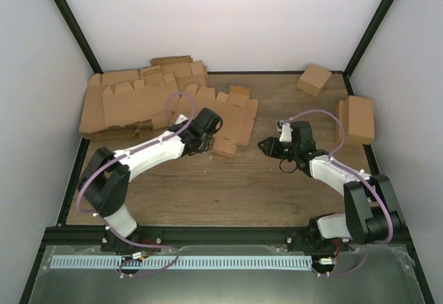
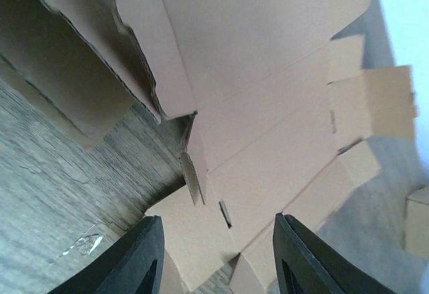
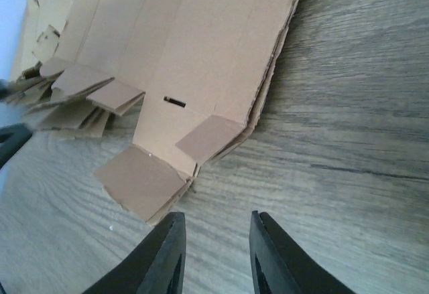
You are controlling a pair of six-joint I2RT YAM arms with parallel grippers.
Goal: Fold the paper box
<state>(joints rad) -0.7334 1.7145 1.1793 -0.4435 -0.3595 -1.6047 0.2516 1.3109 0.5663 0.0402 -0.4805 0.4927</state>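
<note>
The paper box (image 1: 232,117) lies at the middle of the worktop (image 1: 228,193), towards the far side. It is an almost flat die-cut sheet, its left edge running up against the pile of flat blanks (image 1: 131,103). In the right wrist view the paper box (image 3: 194,59) shows crease lines, a small slot and short end tabs lifted only a little. In the left wrist view the paper box (image 2: 268,140) has one narrow side flap partly raised.

By my reading the folding has barely begun: no wall stands yet. The next move probably calls for one gripper to pin the base panel while the other lifts a long side along its crease. The loose blanks alongside could easily be dragged with it.

The left gripper (image 1: 208,136) sits at the sheet's near left edge. Its jaws stand well apart in its own view (image 2: 221,260), with cardboard beyond them and nothing clamped. The right gripper (image 1: 264,145) is just right of the sheet, over bare wood. It is parted only narrowly (image 3: 213,257) and is empty, touching nothing.
</note>
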